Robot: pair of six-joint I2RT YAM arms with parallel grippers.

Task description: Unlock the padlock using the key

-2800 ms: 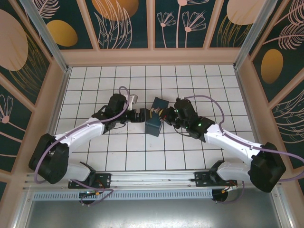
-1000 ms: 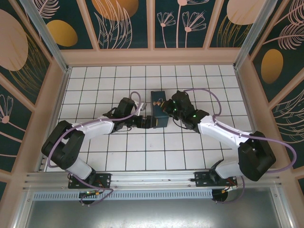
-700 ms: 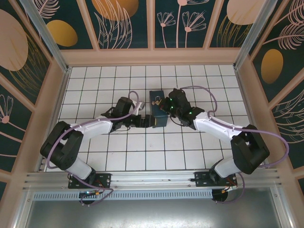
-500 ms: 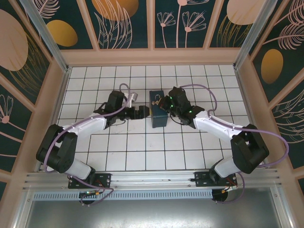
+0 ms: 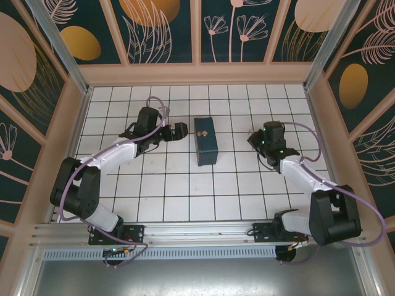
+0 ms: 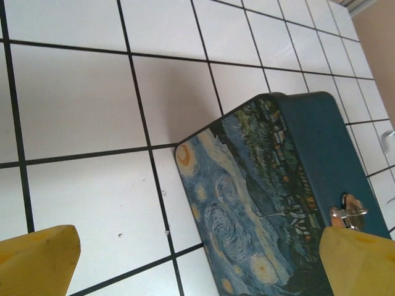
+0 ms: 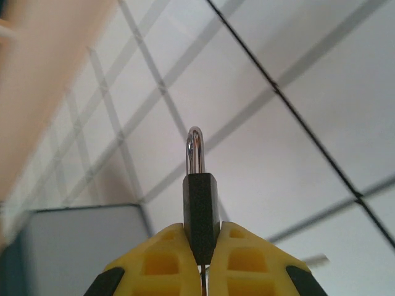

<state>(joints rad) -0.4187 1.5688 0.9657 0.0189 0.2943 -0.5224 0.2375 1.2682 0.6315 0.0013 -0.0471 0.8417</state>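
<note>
A matt black padlock with a polished metal shackle sits between yellow plastic fingers; ahead of the left gripper, a smooth painted box.

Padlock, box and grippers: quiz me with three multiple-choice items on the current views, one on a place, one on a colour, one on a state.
1. Where is the padlock?
A. Lying on the tiles.
B. Between the right gripper's fingers.
C. Hanging on the box.

2. What colour are those fingers?
A. Yellow.
B. Red.
C. White.

3. How does the left gripper stand?
A. Shut on the box.
B. Shut, empty.
C. Open, gripping nothing.

Answers:
1 B: the right wrist view shows the dark body pinched between the two fingers, with the shackle pointing away from them.
2 A: both fingers show yellow in the right wrist view.
3 C: the left wrist view has its two fingers at opposite edges of the picture, clamping nothing.
</note>
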